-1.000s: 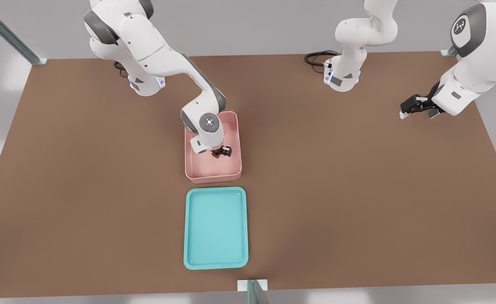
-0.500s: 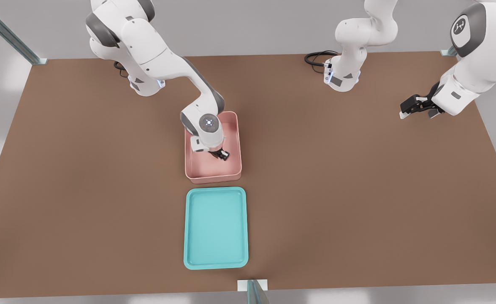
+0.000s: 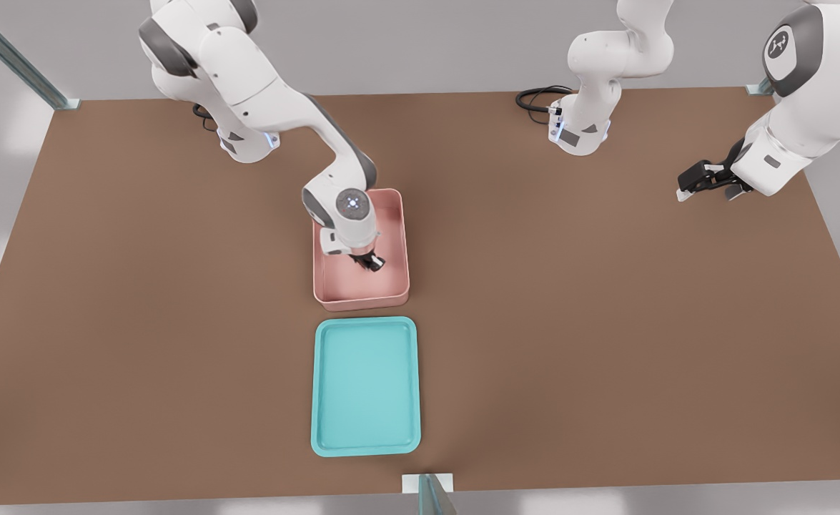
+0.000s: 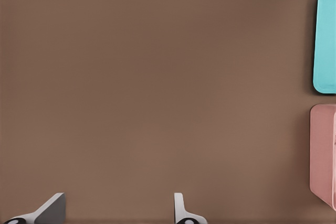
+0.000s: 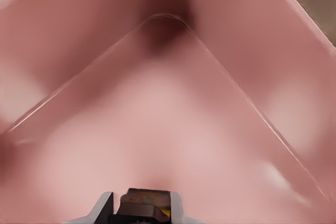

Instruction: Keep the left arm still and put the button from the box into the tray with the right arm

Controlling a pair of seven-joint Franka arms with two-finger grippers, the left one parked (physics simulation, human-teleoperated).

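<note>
Sitting pinched between the two pale fingers (image 5: 104, 206) of the gripper (image 5: 140, 209) — the button (image 5: 143, 203), a dark blackish-brown body with a sliver of yellow showing at one lower corner, seen close in the right wrist view. Being held inside the pink box (image 3: 395, 243), roughly mid-floor and a little toward the box's near end, the gripper (image 3: 372, 262) closed down to the button's width and gripping it on both sides. Whether lifted off the floor or touching it — cannot tell. Reaching down into the box from the table's far-left area, the right arm (image 3: 284, 118), its grey wrist disc with lit dots facing up above the box's far-left part. Filling the wrist view, the box's pink floor and walls (image 5: 236, 77), one rounded inner corner lying straight ahead of the fingers.

Lying just beside the box's near wall, on the side toward the table's near edge, the teal tray (image 3: 366, 449) — close to the box but not touching it, its long sides running in line with the box's. Showing at one edge of the left wrist view, parts of the tray (image 4: 324, 40) and the box (image 4: 321, 150). Carrying everything, the brown table (image 3: 605, 322).
</note>
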